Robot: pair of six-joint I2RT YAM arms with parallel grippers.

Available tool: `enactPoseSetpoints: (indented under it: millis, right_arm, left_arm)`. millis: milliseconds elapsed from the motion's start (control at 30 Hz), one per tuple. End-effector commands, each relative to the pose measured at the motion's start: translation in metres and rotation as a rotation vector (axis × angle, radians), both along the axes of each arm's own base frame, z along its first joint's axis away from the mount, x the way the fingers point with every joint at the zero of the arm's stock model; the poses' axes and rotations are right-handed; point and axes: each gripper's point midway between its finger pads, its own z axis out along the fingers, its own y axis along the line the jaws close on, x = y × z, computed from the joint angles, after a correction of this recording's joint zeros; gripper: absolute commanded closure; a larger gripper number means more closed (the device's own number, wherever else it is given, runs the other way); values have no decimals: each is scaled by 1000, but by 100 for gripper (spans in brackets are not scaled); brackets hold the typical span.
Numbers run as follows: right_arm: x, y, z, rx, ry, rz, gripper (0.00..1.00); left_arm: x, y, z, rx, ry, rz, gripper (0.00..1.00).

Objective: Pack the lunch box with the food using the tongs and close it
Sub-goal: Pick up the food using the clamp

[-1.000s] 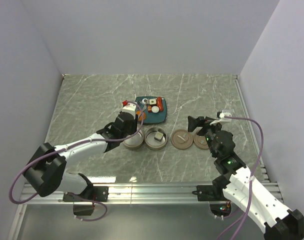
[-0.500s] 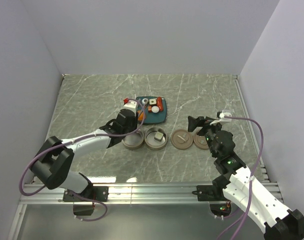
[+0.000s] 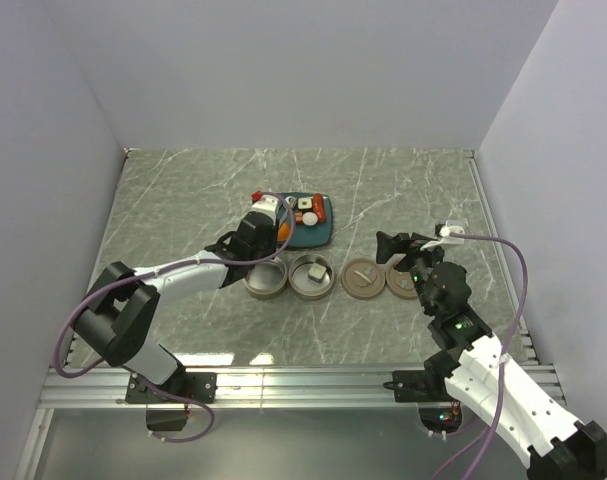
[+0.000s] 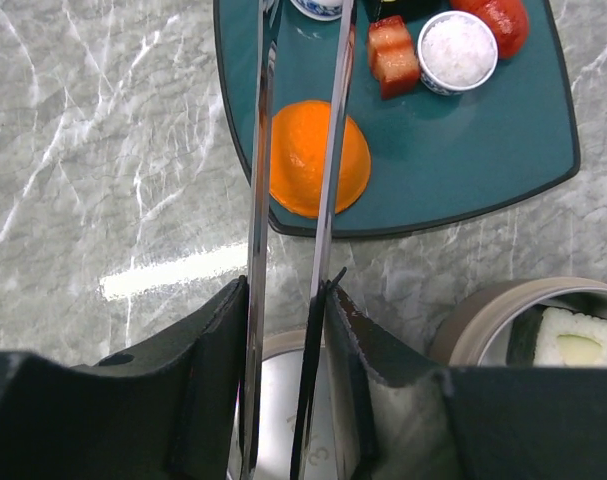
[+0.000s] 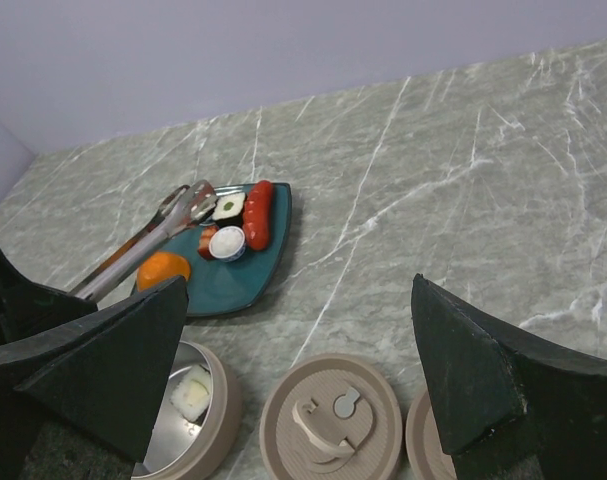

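1. Look at the left gripper [image 4: 283,310]: squeezed onto the tongs [image 4: 255,200], one finger pressing each thin arm from outside; arms close together, not touching.
2. Find the tongs reaching out over the teal plate [image 4: 463,170], passing above the orange ball [image 4: 355,165]; tips cut off in the left wrist view; seen in the right wrist view near the far food, touching it or not, cannot tell.
3. Look at the right gripper [image 5: 283,370]: wide open, holding nothing, hanging above a brown lid [image 5: 330,412] that lies on the table [image 3: 183,190]; a second lid just beside that one.
4. Find two tins side by side just in front of the plate: left tin [image 3: 266,280] with nothing seen inside; right tin [image 3: 311,277] with one white roll [image 4: 573,340] in it; both uncovered.
5. Find the other food on the plate: the ball, a red sausage [image 5: 258,213], some small rolls.
6. Expect stiff, thin, springy, slippery tongs; probably best held partway along both arms, so a squeeze shuts the tips; too hard a squeeze likely to twist them.
7. Expect a light, smooth, round ball, likely to roll or pop out; pinch across its widest middle, gently; lift slowly.
8. Judging by this, early days: most food not yet moved, both lids not yet on.
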Motion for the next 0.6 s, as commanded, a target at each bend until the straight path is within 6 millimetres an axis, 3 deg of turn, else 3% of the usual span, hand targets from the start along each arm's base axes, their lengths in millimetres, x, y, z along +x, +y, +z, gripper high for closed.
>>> enactPoseSetpoints:
  millis: [0, 167, 500, 567]
  right_arm:
    - [1, -4, 28, 29, -74, -19, 1]
    - [0, -4, 27, 29, -75, -17, 1]
    - [0, -4, 27, 31, -75, -17, 1]
    - [1, -4, 27, 30, -74, -16, 1]
  left_arm:
    - [15, -9, 17, -31, -44, -11, 61]
    - [15, -8, 18, -31, -44, -6, 72]
    - [0, -2, 68, -141, -155, -18, 80]
    - [-4, -1, 70, -150, -157, -23, 80]
